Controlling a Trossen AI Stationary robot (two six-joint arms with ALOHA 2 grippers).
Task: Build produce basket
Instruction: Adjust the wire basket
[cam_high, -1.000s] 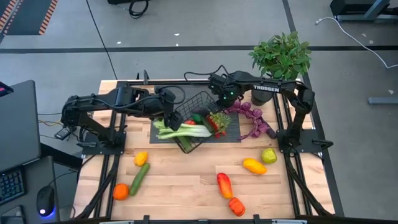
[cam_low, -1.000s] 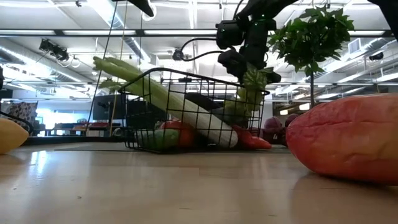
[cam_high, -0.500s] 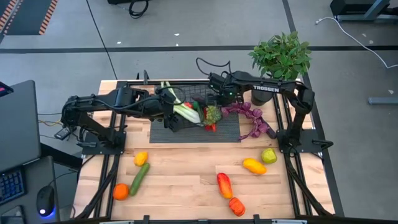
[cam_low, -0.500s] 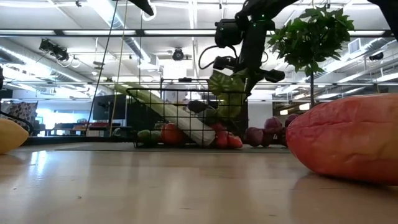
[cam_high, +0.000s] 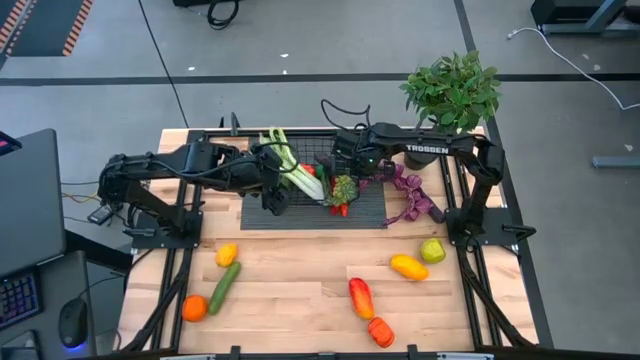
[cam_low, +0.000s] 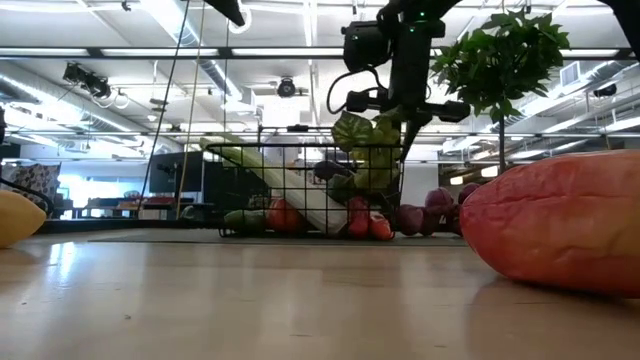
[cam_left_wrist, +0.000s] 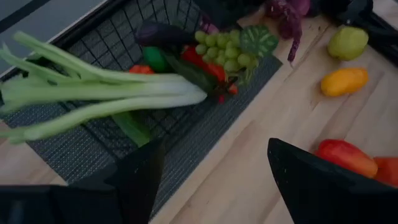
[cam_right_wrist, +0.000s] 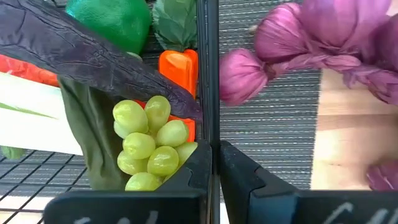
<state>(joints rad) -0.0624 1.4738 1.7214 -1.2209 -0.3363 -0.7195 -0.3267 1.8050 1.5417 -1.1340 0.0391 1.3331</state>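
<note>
Black wire-mesh basket (cam_high: 318, 178): sits on a dark mat (cam_high: 368, 212) at the far centre of the table, holding a leek (cam_high: 290, 172), green grapes (cam_right_wrist: 149, 146), an eggplant (cam_right_wrist: 81, 53) and a carrot (cam_right_wrist: 179, 65).

Right gripper (cam_high: 347, 160): fingers clamped shut on the basket's right rim wire.

Left gripper (cam_high: 272, 198): jaws spread, empty, at the basket's near-left corner.

Purple onions (cam_high: 410, 190): right of the basket, outside it.

Loose produce on the near table: cucumber (cam_high: 224, 286), orange (cam_high: 194, 308), lemon (cam_high: 408, 266).

White "TROSSEN" lettering on the right arm (cam_high: 432, 150) in the high view, just behind its hand (cam_high: 345, 160), no other readable text, label or number anywhere
</note>
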